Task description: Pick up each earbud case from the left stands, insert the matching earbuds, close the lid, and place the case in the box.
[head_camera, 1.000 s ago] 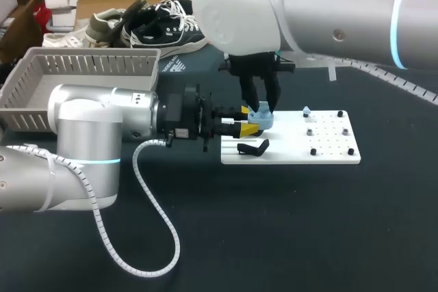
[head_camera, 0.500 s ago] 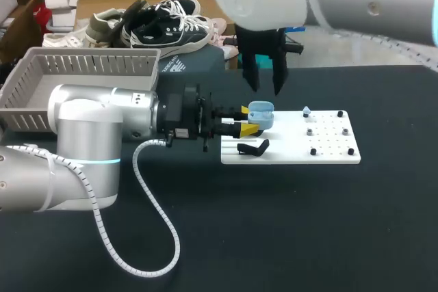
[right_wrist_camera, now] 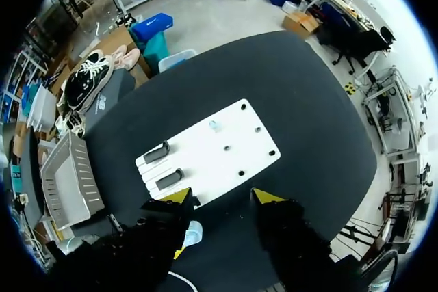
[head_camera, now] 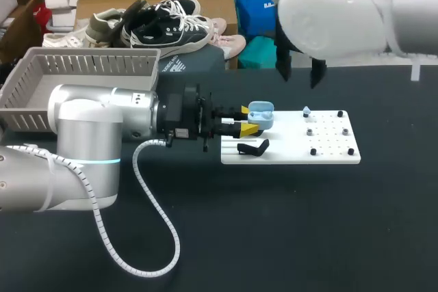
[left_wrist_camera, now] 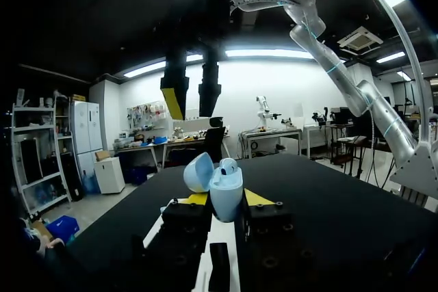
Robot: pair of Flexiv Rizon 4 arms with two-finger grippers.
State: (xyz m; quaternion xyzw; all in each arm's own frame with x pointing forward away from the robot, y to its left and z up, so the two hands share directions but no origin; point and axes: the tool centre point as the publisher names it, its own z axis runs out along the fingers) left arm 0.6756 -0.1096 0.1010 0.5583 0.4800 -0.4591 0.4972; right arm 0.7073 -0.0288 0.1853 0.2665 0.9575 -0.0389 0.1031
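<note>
My left gripper (head_camera: 248, 120) is shut on a light blue earbud case (head_camera: 261, 113) and holds it over the left end of the white board (head_camera: 328, 152). In the left wrist view the case (left_wrist_camera: 226, 195) stands upright between the yellow tips with its lid (left_wrist_camera: 197, 172) swung open and an earbud (left_wrist_camera: 228, 166) in it. One light blue earbud (head_camera: 306, 110) sits on the board. My right gripper (head_camera: 300, 73) hangs open and empty, high above the board's far edge. From there it looks down on the board (right_wrist_camera: 219, 152) and the case (right_wrist_camera: 194, 232).
A black stand (head_camera: 253, 147) lies on the board's left end; the right wrist view shows two stands (right_wrist_camera: 156, 152) (right_wrist_camera: 170, 178). Several black pegs (head_camera: 313, 151) stud the board's right half. A grey basket (head_camera: 89, 66) sits at the table's back left.
My right gripper has left the case, risen and moved to the right and back, its fingers spreading wider. The left gripper and the case have not moved.
</note>
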